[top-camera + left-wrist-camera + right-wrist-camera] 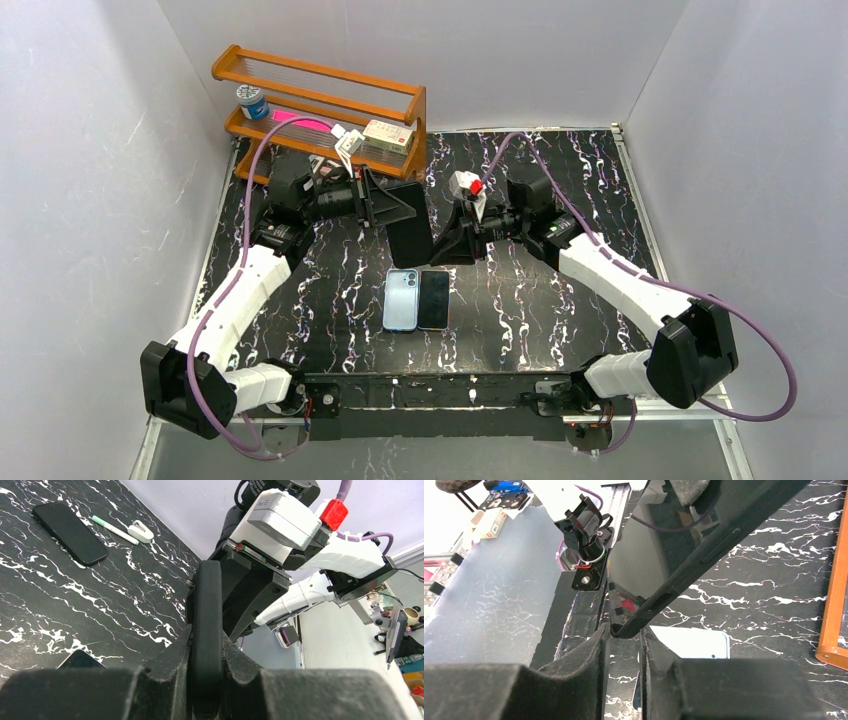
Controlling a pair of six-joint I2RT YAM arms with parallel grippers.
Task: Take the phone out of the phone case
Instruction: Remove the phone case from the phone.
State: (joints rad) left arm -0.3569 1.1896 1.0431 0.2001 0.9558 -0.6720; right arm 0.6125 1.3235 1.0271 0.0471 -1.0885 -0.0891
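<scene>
A black phone case (409, 238) with the phone in it hangs on edge above the table's middle. My left gripper (403, 212) is shut on its top, and in the left wrist view the case (207, 605) stands edge-on, pinched at my left gripper (206, 647). The phone's glossy screen (644, 555) shows inside the case rim (719, 550). My right gripper (452, 243) comes in from the right. Its tips (624, 632) press on the case's lower corner from both sides.
A light blue phone (400, 300) and a bare black phone (434, 298) lie side by side below the held case. A wooden rack (320, 90) with small items stands at the back left. A pen (115, 530) and a small white object (140, 531) lie on the table.
</scene>
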